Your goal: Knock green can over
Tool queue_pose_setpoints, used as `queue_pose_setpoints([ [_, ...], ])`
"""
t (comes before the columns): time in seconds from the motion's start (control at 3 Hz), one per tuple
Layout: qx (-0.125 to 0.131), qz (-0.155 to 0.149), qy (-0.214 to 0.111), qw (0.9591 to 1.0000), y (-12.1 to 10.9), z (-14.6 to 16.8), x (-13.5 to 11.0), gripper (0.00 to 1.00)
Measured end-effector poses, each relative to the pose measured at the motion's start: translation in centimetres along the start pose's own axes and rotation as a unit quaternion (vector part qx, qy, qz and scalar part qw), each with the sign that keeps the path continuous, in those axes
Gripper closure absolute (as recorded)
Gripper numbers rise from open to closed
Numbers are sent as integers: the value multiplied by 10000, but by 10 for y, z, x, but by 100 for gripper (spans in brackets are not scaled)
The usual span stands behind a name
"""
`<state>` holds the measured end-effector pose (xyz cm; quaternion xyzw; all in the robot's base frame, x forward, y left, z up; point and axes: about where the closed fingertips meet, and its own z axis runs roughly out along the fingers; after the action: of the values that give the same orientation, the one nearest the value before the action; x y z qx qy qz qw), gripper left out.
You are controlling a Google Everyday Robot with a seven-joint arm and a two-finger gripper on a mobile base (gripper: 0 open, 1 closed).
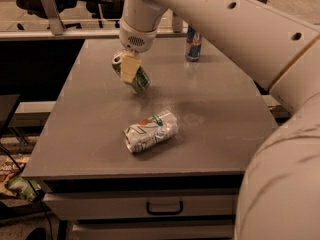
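Here the pincer sits against the green can, which leans steeply on the worktop's far left; grasping or released, I cannot tell. A white can lies nearer, and a blue can stands behind.

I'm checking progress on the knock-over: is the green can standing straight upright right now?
No, the green can leans well off vertical on the table, with the gripper right against its upper side.
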<state>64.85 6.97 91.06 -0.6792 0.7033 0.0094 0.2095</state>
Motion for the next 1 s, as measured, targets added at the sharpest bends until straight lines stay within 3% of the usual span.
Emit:
queue_pose_setpoints([
  [0.33, 274, -1003, 777, 9915, 23, -14, 6, 100],
  [0.67, 299, -1776, 1453, 9729, 44, -9, 14, 100],
  [1.0, 240, -2115, 1779, 9608, 52, -2, 18, 100],
])
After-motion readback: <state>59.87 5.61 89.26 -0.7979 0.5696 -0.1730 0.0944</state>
